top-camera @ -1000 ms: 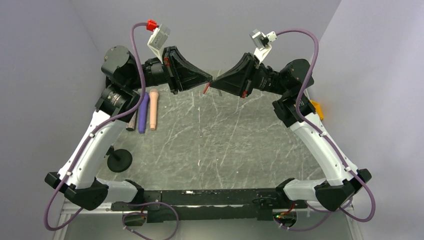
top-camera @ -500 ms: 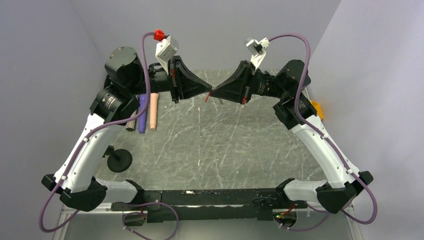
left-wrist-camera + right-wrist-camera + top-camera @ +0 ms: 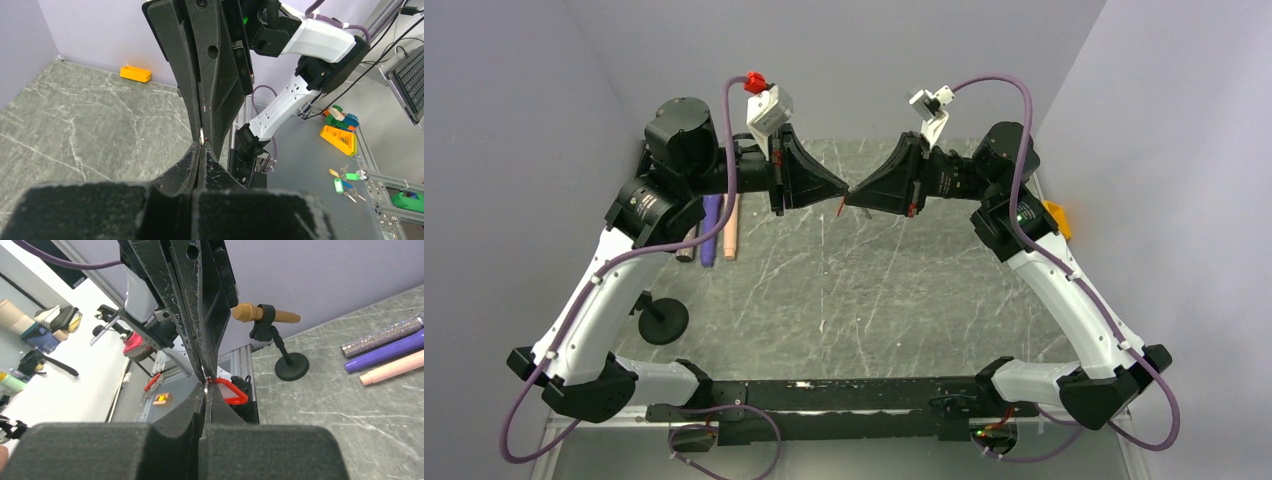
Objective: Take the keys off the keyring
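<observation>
My two grippers meet tip to tip in the air over the far middle of the table. Both the left gripper (image 3: 838,190) and the right gripper (image 3: 854,192) are shut. The keyring's small red tag (image 3: 840,206) hangs just under the point where they meet. In the right wrist view the red tag (image 3: 228,390) dangles beside my right gripper (image 3: 205,388), and a sliver of metal ring shows between its fingertips. In the left wrist view a metal glint sits at the tip of my left gripper (image 3: 200,146). A small grey key hangs just below the jaws.
A glittery pen (image 3: 687,246), a purple pen (image 3: 711,231) and a pink pen (image 3: 730,226) lie at the table's left side. A black stand with a round base (image 3: 662,321) sits near the left arm. A yellow-orange box (image 3: 1055,216) is at the right edge.
Both grippers, still joined tip to tip, have shifted toward the near side of the table, and their wrists have turned. The red tag went with them.
</observation>
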`<state>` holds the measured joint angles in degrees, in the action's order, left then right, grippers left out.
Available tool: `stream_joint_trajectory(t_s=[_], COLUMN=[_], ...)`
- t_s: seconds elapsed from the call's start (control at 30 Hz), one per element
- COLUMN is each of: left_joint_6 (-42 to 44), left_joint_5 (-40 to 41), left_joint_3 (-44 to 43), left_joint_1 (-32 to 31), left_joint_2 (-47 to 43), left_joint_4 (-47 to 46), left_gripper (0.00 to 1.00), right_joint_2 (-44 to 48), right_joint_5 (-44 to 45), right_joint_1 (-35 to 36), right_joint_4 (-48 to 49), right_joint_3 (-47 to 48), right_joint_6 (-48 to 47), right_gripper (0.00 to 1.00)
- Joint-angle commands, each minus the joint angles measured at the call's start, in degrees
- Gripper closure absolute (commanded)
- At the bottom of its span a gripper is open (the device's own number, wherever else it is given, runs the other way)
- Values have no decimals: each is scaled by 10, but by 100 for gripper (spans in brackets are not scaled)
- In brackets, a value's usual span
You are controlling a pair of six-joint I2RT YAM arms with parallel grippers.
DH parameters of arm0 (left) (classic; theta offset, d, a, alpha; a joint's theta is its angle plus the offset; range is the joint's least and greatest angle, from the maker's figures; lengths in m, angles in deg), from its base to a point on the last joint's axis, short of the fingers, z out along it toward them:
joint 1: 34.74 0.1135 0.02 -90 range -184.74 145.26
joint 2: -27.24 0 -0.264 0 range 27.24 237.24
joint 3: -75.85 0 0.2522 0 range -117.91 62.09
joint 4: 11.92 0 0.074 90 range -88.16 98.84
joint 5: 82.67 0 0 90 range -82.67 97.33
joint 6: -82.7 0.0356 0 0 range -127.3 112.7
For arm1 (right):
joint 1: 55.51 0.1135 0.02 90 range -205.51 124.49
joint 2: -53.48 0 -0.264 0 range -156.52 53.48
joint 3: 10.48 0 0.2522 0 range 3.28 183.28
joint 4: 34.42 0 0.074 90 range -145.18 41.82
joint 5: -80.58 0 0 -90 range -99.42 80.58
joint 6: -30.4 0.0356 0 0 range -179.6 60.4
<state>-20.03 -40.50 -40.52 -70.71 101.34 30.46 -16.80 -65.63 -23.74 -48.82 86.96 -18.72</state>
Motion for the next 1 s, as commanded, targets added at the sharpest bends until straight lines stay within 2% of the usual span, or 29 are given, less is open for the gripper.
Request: stream_joint_trajectory(t_s=[0.0, 0.43, 0.97], left_joint_6=[29, 85, 115], left_joint_5=[-28, -16, -14], left_joint_3=[-14, -21, -24], left_joint_1=[-21, -46, -67], left_joint_2=[7, 15, 28], left_joint_4=[46, 107, 149], left_gripper=[100, 100, 100], right_joint_2=[2, -27, -39], right_joint_5=[12, -21, -40], right_joint_1=[5, 10, 16], right_joint_4=[25, -61, -118], right_joint_3=[11, 49, 65], right_joint_6=[-11, -59, -84], right_gripper=[100, 100, 100])
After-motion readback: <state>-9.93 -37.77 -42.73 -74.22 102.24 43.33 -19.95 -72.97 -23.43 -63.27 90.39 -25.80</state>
